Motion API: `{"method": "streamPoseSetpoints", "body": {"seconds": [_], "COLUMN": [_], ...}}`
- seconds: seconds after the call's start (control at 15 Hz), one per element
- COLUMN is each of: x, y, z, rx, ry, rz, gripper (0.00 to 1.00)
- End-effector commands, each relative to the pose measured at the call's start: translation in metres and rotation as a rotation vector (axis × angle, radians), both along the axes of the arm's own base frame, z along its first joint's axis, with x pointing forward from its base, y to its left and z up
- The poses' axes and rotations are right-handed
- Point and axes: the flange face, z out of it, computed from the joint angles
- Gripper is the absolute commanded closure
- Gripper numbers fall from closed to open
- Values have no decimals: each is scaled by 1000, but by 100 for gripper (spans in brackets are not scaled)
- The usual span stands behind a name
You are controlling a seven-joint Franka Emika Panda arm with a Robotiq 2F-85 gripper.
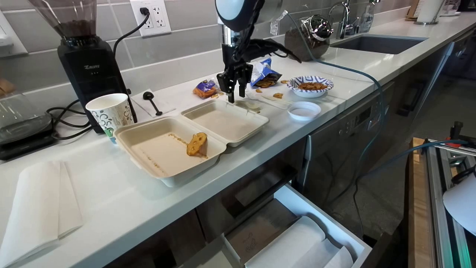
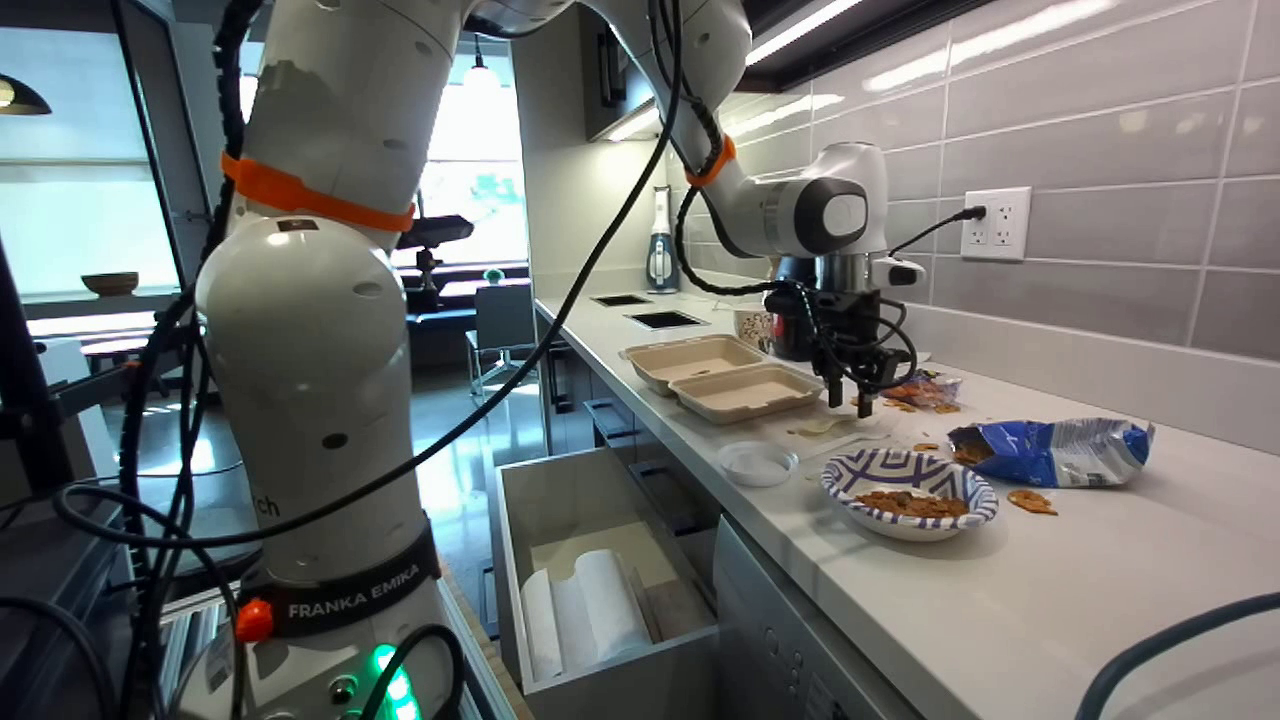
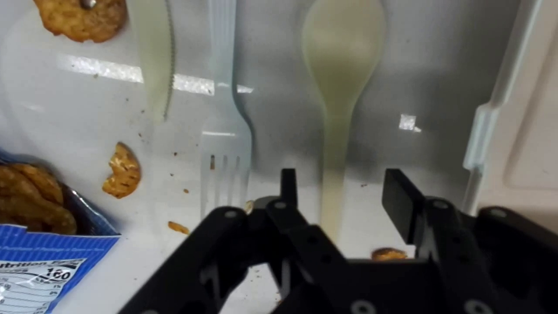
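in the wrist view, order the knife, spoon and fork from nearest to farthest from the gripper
1. Spoon: its handle shows in the gap of the open gripper.
2. Fork: left of the spoon in that view.
3. Knife: farther left, beyond the fork.

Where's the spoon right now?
In the wrist view, the spoon lies on the counter right of centre, between the fork on its left and the tan container on its right. Its handle shows between the jaws of the open gripper.
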Motion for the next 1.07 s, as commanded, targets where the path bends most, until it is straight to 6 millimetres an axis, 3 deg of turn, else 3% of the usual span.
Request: {"method": "streamPoseSetpoints", "body": {"seconds": [0.0,0.07,0.2,0.67,1.0], "x": [0,-1,-1,-6,-19], "y": [4,4,3,1,7], "z": [5,8,13,36,49], "rx": [-8,-15,-31,-55,-57], "ry": [-28,-36,-49,-66,-54], "rz": [-3,0,-1,0,8], "gripper": [14,6,0,0,0]}}
